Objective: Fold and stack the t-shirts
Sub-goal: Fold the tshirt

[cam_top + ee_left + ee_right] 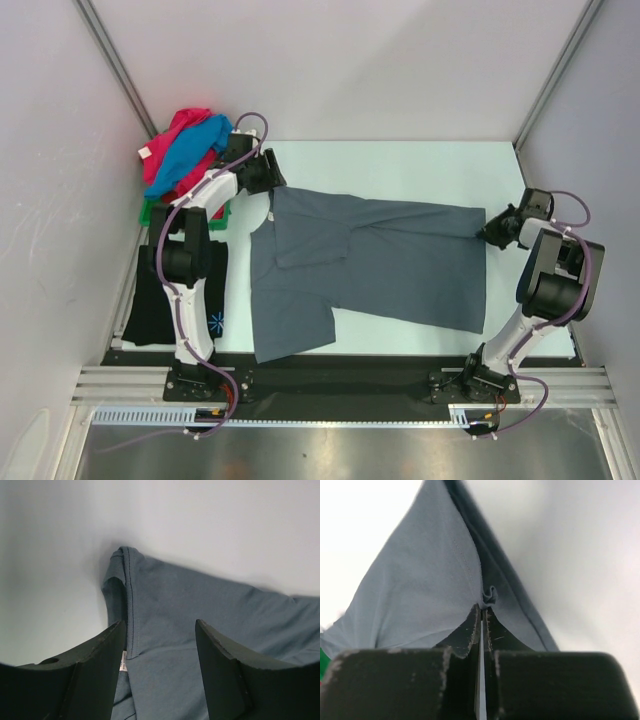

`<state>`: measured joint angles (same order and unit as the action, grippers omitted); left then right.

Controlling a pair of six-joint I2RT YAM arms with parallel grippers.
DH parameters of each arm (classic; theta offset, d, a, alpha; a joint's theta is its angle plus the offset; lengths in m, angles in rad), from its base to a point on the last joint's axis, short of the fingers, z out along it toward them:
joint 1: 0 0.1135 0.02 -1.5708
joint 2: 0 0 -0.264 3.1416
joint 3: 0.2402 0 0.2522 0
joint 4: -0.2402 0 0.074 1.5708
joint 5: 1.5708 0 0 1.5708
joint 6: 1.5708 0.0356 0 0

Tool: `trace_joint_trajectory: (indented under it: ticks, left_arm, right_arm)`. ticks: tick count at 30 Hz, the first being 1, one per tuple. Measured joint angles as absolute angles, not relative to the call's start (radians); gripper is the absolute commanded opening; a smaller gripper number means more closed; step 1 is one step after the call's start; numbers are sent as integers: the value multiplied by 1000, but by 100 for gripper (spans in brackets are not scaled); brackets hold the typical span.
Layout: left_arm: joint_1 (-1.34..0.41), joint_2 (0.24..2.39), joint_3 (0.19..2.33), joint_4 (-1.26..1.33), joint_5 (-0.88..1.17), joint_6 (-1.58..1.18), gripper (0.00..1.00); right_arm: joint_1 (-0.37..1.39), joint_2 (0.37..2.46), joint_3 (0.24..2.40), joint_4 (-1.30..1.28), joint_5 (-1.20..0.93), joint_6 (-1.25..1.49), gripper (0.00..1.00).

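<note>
Left gripper (160, 630) stands with fingers (95, 670) apart just over the far-left seamed corner of the plain slate-grey cloth t-shirt (370, 265), which lies spread on the pale table (400, 165), long axis running left to right between the arms. Right gripper (482, 609) is clamped on a small pinch of the shirt's far-right edge, so the next move turns on the left fingers closing on the corner directly beneath them. Whether they touch the cloth cannot be made out from either view.
</note>
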<state>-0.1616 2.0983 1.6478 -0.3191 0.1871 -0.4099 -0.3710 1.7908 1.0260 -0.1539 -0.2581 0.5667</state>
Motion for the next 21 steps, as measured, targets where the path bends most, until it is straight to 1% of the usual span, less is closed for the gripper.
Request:
trace_joint_trajectory:
  ticks: [7,17,21]
  left_arm:
    - [-162,2098,1639,-316,187,-410,64]
    - [-162,2094,1636,-316,187,-410,64]
    - [-161,2093,1636,-316,188,-409,66]
  right_arm:
    - [-371,1725,1045,-221,-246,531,0]
    - [-378,1725,1046,-262,-243,507,0]
    - [-378,1734,1046,-265,-241,497,3]
